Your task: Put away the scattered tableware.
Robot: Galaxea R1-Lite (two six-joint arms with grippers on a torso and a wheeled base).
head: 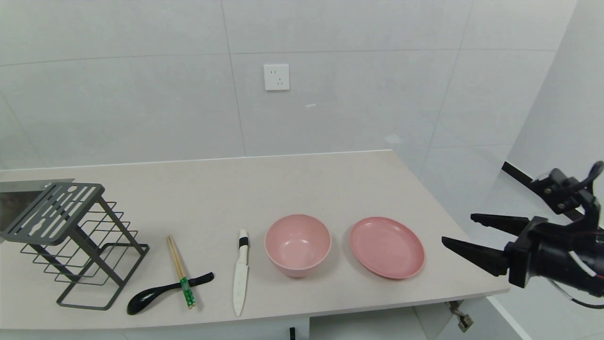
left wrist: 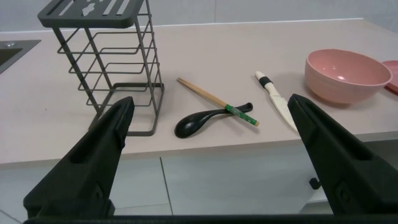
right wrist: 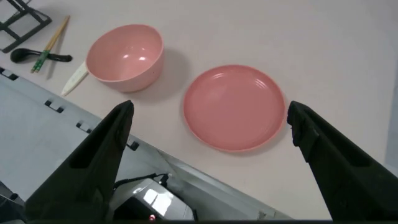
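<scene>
On the beige counter point(head: 212, 189) lie a pink plate point(head: 387, 246) point(right wrist: 235, 106), a pink bowl point(head: 297, 244) point(left wrist: 346, 74) point(right wrist: 125, 55), a white knife point(head: 241, 270) point(left wrist: 276, 98), wooden chopsticks point(head: 180, 271) point(left wrist: 216, 101) and a black spoon point(head: 163, 291) point(left wrist: 208, 118) that the chopsticks cross. My right gripper point(head: 465, 238) point(right wrist: 208, 134) hangs open off the counter's right edge, level with the plate. My left gripper point(left wrist: 208, 134) is open in front of the counter's front edge, facing the spoon.
A dark wire rack point(head: 71, 236) point(left wrist: 109, 56) stands at the counter's left, with a sink corner point(head: 19, 198) behind it. A wall socket point(head: 276, 77) sits on the tiled wall. The counter's back half is bare. Cabinet fronts point(left wrist: 217, 180) run below the front edge.
</scene>
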